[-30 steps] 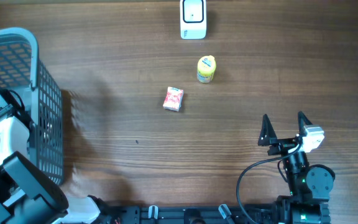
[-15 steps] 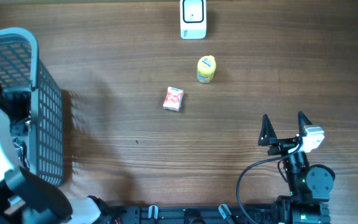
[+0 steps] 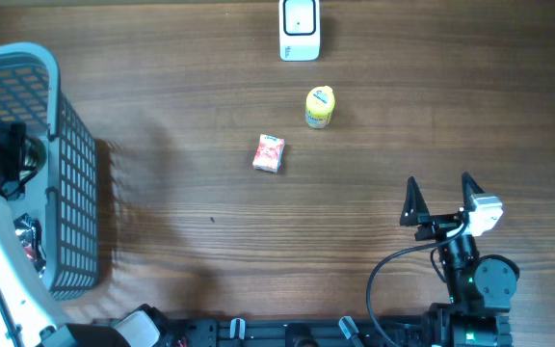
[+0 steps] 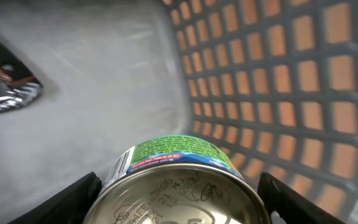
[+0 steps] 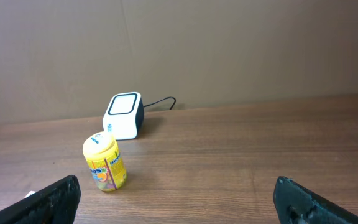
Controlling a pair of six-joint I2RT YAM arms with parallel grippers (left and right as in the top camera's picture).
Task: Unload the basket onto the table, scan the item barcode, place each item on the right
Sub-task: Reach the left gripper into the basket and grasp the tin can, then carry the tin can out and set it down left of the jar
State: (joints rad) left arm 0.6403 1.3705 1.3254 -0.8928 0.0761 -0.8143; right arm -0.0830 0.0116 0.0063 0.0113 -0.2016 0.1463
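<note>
Evidently the left gripper clamps a can inside the basket, presumably for lifting to the scanner; the right gripper stands apart.

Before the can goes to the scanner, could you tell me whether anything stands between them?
Yes: the can sits inside the basket, whose mesh wall must be cleared first. Beyond it, the yellow bottle stands just before the scanner.

Scanner lies behind bottle; can inside basket.
</note>
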